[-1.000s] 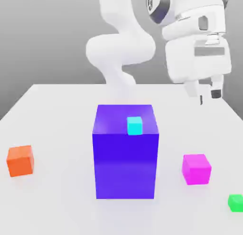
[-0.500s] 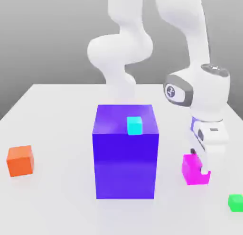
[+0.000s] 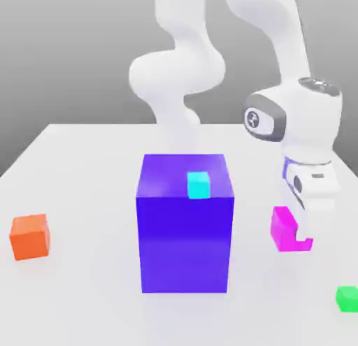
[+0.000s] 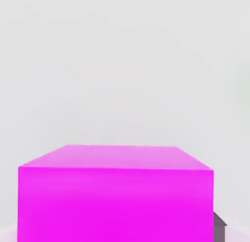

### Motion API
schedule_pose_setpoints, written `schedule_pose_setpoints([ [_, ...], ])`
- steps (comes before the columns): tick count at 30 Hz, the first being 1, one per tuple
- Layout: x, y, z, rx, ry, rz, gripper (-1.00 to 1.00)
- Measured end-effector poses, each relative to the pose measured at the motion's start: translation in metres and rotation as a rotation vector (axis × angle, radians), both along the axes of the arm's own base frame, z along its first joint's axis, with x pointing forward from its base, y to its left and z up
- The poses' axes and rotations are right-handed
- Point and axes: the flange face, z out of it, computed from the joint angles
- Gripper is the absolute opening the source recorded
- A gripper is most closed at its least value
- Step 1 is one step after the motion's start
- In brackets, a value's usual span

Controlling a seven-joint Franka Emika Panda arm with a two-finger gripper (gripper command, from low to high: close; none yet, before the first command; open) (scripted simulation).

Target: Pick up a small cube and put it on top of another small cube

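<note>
Magenta cube [image 3: 282, 228] is where your action is: it's held a little above the white table [image 3: 77, 296] toward the exterior view's right of the big blue block [image 3: 184, 229], and your gripper [image 3: 299, 234] is clamped on it, fingers down both sides. Up close in the hand view the same cube [image 4: 115, 197] sits right between them. You've also got a small cyan cube [image 3: 198, 185] resting on top of the blue block, an orange cube [image 3: 30, 236] off to the exterior view's left, and a little green cube [image 3: 347, 298] near the right edge.

Simulated test scene: bare white table [image 3: 84, 163], plain grey backdrop (flat-coloured cubes).
</note>
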Motion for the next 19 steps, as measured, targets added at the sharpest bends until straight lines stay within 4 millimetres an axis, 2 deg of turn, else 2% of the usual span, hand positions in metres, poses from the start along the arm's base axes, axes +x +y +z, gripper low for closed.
schedule_pose_setpoints([
  [10, 0.092, 0.058, 0.028, 0.002, 0.000, -0.248, -1.00],
  [12, 0.102, 0.065, 0.017, 0.004, 0.002, -0.275, -1.00],
  [15, 0.105, 0.067, -0.023, 0.004, 0.002, -0.283, -1.00],
  [16, 0.105, 0.067, -0.030, 0.004, 0.002, -0.283, 1.00],
  [19, 0.105, 0.067, -0.030, 0.004, 0.002, -0.283, 1.00],
])
